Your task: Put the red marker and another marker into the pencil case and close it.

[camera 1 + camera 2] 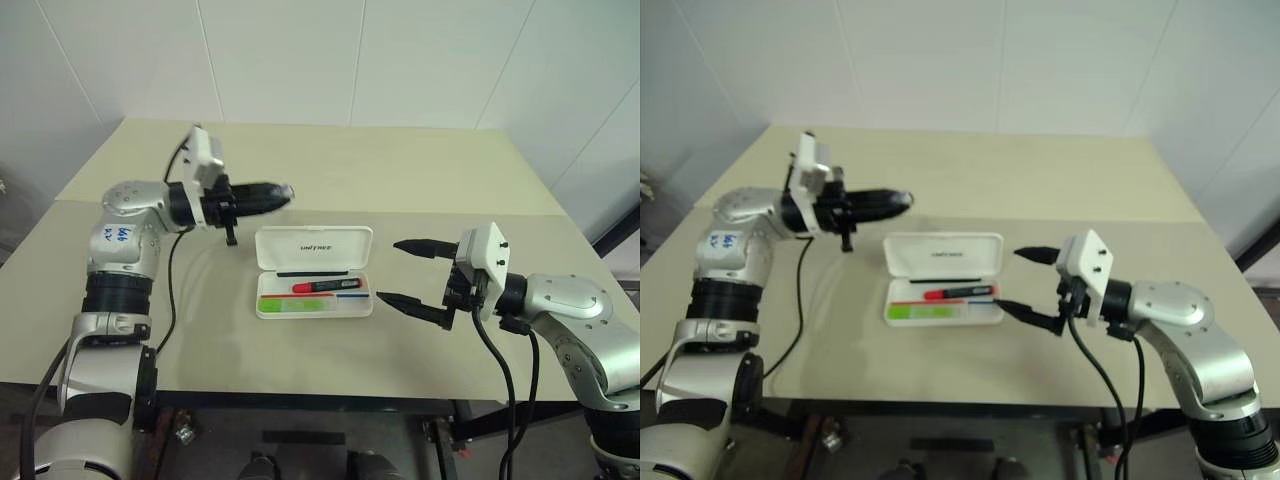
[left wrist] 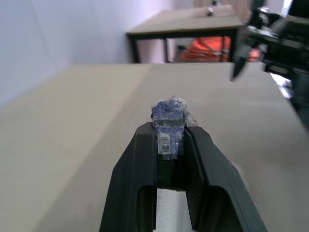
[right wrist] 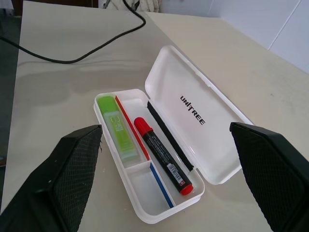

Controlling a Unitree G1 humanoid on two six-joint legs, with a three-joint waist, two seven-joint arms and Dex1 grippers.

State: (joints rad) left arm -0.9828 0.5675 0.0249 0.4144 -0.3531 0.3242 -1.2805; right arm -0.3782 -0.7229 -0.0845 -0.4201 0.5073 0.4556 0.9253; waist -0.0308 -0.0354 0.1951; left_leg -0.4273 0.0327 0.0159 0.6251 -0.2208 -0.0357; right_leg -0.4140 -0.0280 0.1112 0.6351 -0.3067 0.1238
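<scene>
The pencil case lies open in the middle of the table, its white lid folded back flat. In its tray rest the red marker, with black barrel and red cap, and a lime-green highlighter, beside thin red and blue pens. My left gripper hangs level above the table, left of the case and behind it, pointing right. It is shut on a small blue object wrapped in clear film. My right gripper stands open just right of the case, pointing at it, with nothing between its fingers.
A black cable crosses the table left of the case. The table's front edge runs close below the case. A second table with something orange under it stands farther off.
</scene>
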